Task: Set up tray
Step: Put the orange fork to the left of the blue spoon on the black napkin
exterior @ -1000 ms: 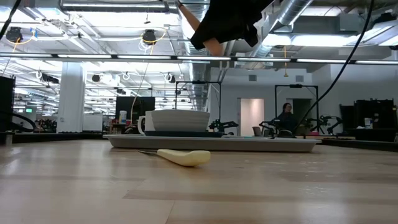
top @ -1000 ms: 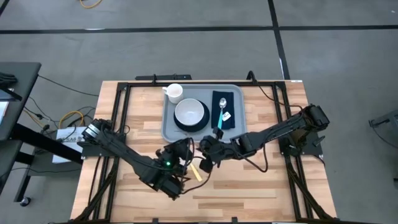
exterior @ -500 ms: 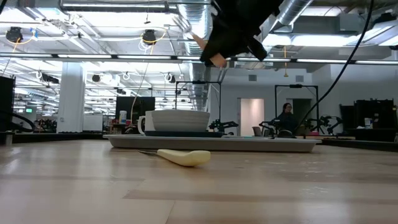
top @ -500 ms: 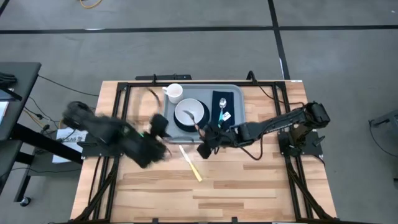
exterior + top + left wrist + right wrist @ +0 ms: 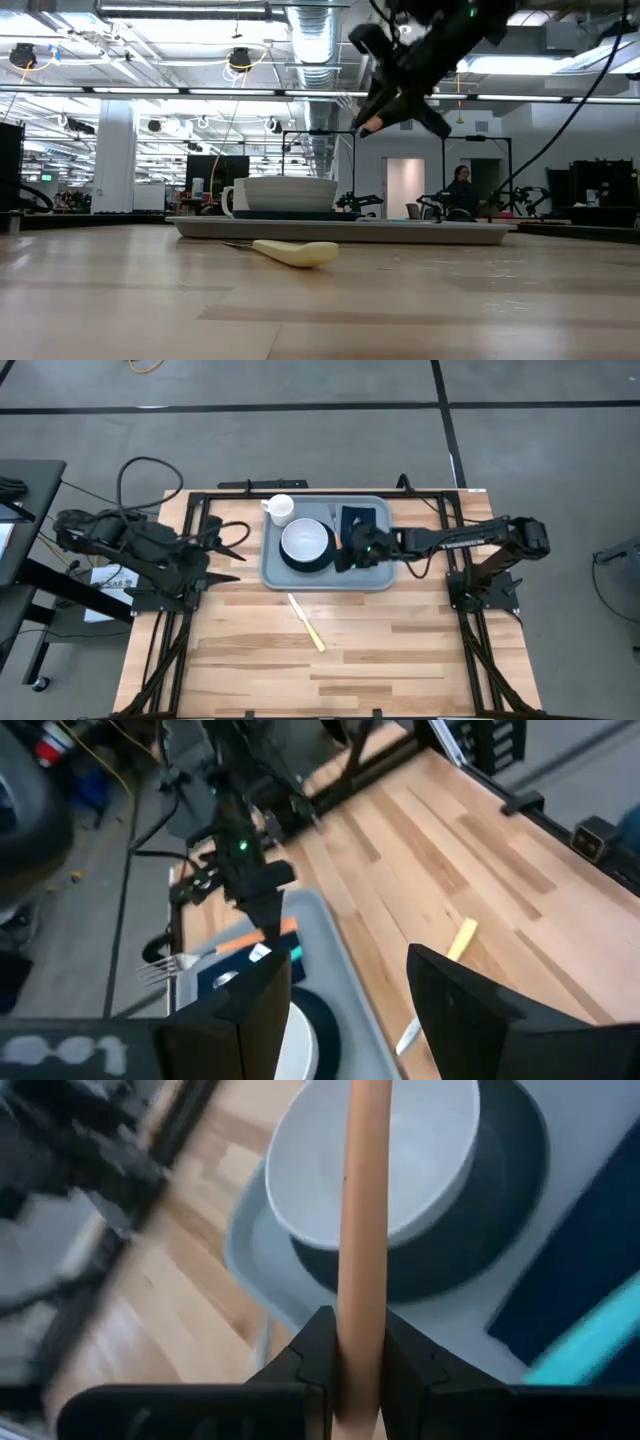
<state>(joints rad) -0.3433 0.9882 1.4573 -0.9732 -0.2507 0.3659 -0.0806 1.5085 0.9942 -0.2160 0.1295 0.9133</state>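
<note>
- You have one large grey-blue rectangular plastic tray [image 5: 375, 580]: one white bowl [image 5: 305, 541], one white cup [image 5: 281, 509] at 11 o'clock.
- Right gripper [image 5: 343, 1342] clamps one orange-handled fork [image 5: 362, 1200]; left gripper [image 5: 345, 992] spread wide, empty.
- One cream-handled knife [image 5: 308, 623] on the wooden table [image 5: 400, 650].

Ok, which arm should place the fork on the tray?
Right. The right gripper holds the orange-handled fork above the tray; the left gripper sits open at the table's left side.

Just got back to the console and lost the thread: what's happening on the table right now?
The right tool is shut on a fork with an orange handle, holding it above the tray, between the white bowl and the navy napkin. The left tool waits open at the table's left edge. A yellow-handled knife lies on the table outside the tray.
</note>
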